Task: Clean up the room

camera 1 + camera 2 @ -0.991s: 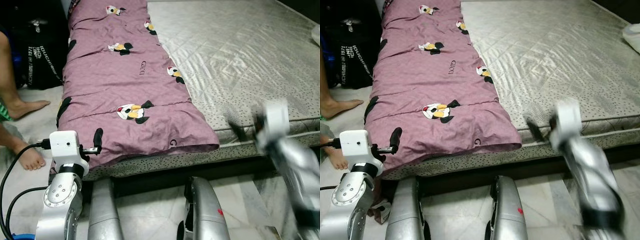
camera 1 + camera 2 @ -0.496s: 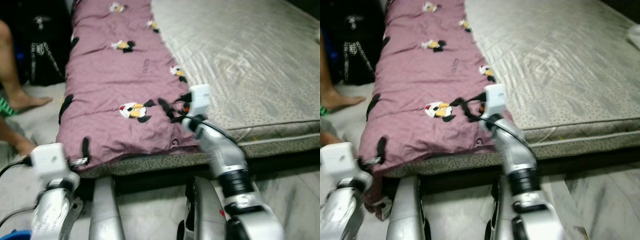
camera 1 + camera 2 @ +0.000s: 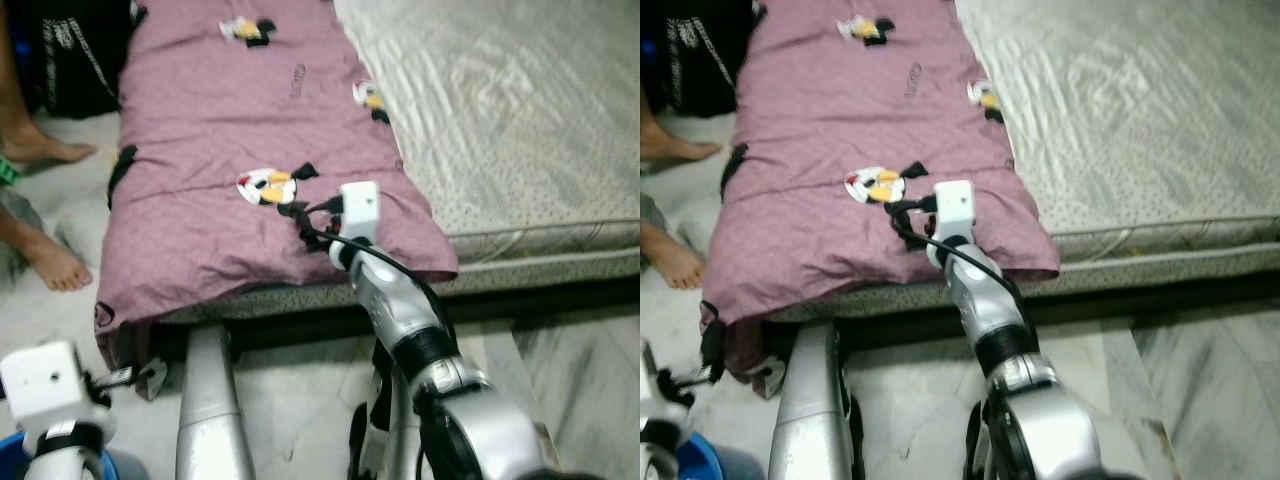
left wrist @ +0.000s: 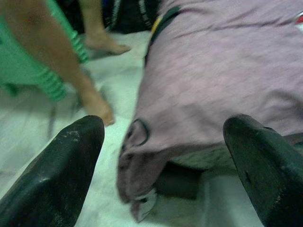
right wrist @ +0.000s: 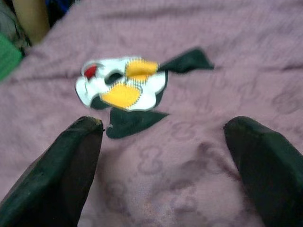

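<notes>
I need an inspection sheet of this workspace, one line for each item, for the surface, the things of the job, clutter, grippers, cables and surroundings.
Surface: bare quilted mattress; pale marble floor before it.
Job's things: purple blanket with cartoon patches along the mattress's left side, its near left corner hanging over the edge.
Clutter: blue container by the left arm, on the floor.
Grippers: right gripper open over the blanket near a cartoon patch; left gripper open, low, facing the hanging corner.
Cables: black cable along the right arm.
Surroundings: a person's bare feet on the floor; black bag behind them.
</notes>
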Available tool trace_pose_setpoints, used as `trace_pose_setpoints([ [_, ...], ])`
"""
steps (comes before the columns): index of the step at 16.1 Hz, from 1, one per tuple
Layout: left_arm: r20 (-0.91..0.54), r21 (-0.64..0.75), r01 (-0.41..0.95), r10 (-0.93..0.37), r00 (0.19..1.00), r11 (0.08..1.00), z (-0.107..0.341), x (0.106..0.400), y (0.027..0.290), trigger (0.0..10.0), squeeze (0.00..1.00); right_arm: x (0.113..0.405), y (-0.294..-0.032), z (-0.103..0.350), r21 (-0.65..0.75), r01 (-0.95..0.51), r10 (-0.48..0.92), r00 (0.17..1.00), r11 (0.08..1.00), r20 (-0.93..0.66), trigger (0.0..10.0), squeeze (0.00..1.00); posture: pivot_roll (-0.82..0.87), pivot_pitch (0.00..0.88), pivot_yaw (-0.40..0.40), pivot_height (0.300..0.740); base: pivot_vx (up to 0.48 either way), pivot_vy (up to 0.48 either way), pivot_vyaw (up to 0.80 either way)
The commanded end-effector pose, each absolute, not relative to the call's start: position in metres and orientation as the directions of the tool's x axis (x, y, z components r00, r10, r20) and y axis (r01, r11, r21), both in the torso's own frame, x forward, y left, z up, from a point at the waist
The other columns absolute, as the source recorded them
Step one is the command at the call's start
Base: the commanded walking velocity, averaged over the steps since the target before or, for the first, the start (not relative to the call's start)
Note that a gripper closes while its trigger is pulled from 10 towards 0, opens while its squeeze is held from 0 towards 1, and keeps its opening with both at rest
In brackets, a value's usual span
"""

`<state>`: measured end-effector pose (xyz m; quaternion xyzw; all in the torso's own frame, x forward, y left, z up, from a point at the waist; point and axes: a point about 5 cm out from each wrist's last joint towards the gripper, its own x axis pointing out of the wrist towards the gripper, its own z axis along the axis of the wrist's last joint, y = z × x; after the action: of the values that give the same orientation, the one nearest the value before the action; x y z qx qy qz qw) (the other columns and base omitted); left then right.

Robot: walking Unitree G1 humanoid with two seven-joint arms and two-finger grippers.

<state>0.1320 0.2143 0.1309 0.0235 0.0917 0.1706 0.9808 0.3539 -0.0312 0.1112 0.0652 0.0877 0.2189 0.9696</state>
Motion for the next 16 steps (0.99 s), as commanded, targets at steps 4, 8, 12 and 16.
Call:
trace_pose_setpoints([
  [4,-0.204,0.065,-0.317,0.323,0.924,0.946,0.130,0.132,0.209,10.0,0.00,0.357,-0.016,0.101,0.214,-0.269,0.327,0.891,0.939,-0.315,10.0,1.00,0.23,0.275,-0.047,0.522,0.000,0.000,0.00],
  [8,-0.207,0.063,-0.317,0.323,0.924,0.946,0.129,0.134,0.209,10.0,0.00,0.358,-0.036,0.090,0.197,-0.176,0.238,0.901,0.965,-0.364,10.0,1.00,0.23,0.263,-0.052,0.522,0.000,0.000,0.00],
  [12,-0.207,0.063,-0.317,0.323,0.924,0.946,0.129,0.134,0.209,10.0,0.00,0.358,-0.036,0.090,0.197,-0.176,0.238,0.901,0.965,-0.364,10.0,1.00,0.23,0.263,-0.052,0.522,0.000,0.000,0.00],
  [16,-0.207,0.063,-0.317,0.323,0.924,0.946,0.129,0.134,0.209,10.0,0.00,0.358,-0.036,0.090,0.197,-0.176,0.238,0.901,0.965,-0.364,10.0,1.00,0.23,0.263,-0.052,0.522,0.000,0.000,0.00],
])
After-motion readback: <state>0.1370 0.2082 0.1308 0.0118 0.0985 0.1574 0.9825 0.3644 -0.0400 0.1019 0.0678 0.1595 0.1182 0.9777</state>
